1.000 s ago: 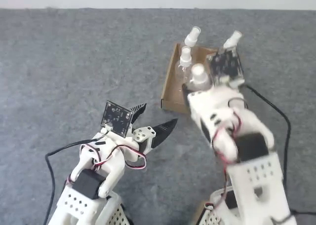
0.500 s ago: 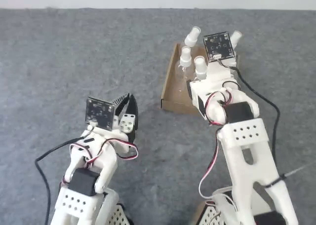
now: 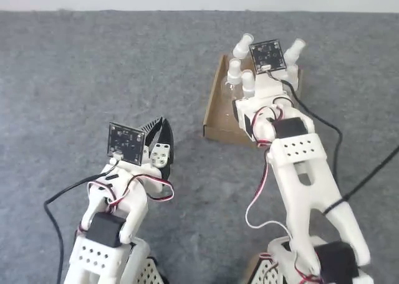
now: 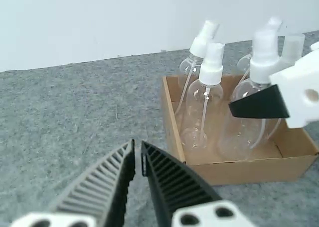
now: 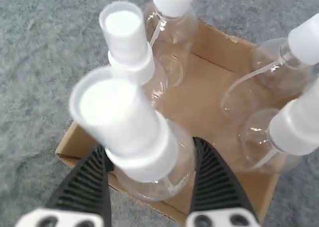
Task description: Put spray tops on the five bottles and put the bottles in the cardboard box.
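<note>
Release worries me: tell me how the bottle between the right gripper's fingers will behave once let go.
The bottle looks clear and empty, so probably light. Tall under its spray top, it may tip, though the cardboard box wall and neighbouring bottles might steady it.

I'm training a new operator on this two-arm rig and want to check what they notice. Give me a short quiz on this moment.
1. True or false: the left gripper holds a bottle.
2. How many bottles with spray tops can you count in the right wrist view?
3. The right gripper has its fingers: A) on either side of a bottle's body, over the cardboard box; B) clamped on the box's wall; C) around a loose spray top.

Key: 1 false, it is shut on nothing. 2 five. 3 A.
</note>
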`<action>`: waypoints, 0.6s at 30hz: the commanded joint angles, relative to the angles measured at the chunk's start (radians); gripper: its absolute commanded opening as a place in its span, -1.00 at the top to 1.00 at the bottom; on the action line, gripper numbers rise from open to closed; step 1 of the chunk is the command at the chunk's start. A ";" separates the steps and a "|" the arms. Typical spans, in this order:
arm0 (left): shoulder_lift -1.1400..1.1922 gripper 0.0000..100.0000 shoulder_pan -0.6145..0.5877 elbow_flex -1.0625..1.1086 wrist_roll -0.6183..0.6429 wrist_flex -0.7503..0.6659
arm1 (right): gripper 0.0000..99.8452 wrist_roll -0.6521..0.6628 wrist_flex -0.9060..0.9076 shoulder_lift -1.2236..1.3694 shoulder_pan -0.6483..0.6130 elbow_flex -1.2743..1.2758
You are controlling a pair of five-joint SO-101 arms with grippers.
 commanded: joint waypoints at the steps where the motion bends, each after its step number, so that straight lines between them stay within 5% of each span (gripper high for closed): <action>1: -0.014 0.98 -0.003 -0.010 0.003 -0.028 | 0.99 -0.012 -0.050 0.022 0.008 -0.054; 18: -0.014 0.98 -0.003 -0.010 0.003 -0.026 | 0.98 -0.012 -0.091 0.142 0.008 -0.054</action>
